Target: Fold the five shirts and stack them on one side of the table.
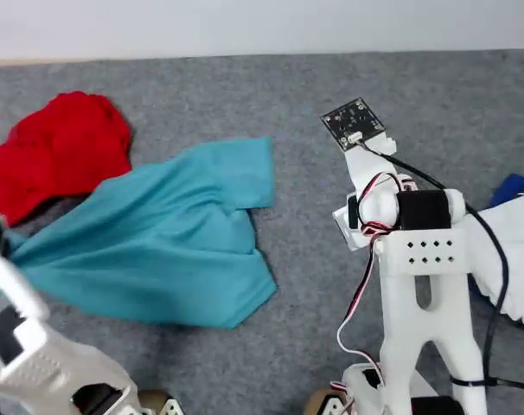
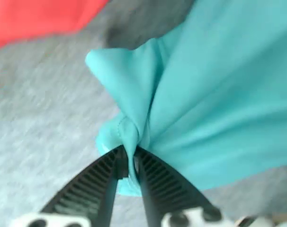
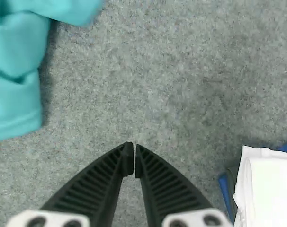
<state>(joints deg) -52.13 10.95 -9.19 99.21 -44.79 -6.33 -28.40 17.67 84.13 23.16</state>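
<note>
Left jaws clamp a thin bunched edge of the teal shirt (image 2: 219,94); dragging could slip it free or snag the red shirt (image 2: 34,19). Right jaws sit closed, empty.

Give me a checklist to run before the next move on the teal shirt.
1. Left jaws shut on the teal shirt edge: ok.
2. Right jaws shut, empty, above bare table: ok.
3. Teal shirt spread flat: not ok, rumpled.
4. Teal shirt apart from red shirt: not ok, they touch.
5. White cloth away from the teal shirt: ok.
</note>
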